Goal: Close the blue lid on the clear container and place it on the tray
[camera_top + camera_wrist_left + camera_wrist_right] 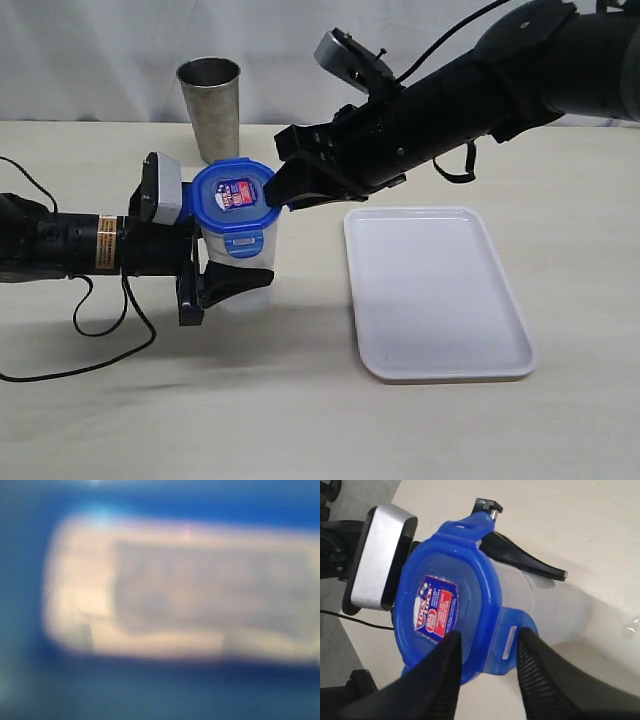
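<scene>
The right gripper [278, 188] has its two fingers partly apart, one over the top of the blue lid [232, 198] and one outside a side flap. I cannot tell if they already press it. The lid sits on the clear container [255, 250]. The left gripper [235, 275] clamps the body of this container from the side. The container is held above the table [300, 420], beside the tray [520, 335] but not touching it. A steel tumbler [210, 105] stands behind.
</scene>
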### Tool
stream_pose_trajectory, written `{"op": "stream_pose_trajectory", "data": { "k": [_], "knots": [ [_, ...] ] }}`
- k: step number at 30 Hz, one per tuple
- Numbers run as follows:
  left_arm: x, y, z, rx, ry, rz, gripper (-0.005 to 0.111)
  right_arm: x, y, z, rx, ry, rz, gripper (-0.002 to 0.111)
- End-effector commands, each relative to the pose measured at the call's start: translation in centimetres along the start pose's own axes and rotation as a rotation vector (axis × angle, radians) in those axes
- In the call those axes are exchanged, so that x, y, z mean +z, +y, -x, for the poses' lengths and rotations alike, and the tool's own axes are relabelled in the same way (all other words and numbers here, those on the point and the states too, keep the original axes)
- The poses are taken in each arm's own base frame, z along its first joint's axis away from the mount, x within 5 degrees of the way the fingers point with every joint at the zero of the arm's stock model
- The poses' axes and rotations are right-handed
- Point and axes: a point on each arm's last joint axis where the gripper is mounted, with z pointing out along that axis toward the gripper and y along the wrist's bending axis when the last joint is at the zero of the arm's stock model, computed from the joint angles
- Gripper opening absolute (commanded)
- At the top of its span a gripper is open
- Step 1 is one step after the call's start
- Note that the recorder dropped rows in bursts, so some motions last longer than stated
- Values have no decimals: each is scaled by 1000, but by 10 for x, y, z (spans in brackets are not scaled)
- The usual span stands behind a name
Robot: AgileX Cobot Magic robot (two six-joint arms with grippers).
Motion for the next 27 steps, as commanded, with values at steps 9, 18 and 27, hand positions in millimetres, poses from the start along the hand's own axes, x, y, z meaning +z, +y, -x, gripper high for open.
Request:
{"op": "stream_pose_trajectory", "data": {
  "k": [9,18,27],
  "knots": [
    [2,-2,11,-3,-68,-12,0,33,-10,-8,39,48,26,33],
    [1,-2,11,-4,-69,-11,0,49,-11,-14,33,83,68,33],
    [7,-6,13,2,-70,-31,0,53,-4,-15,22,82,180,33]
  ]
}}
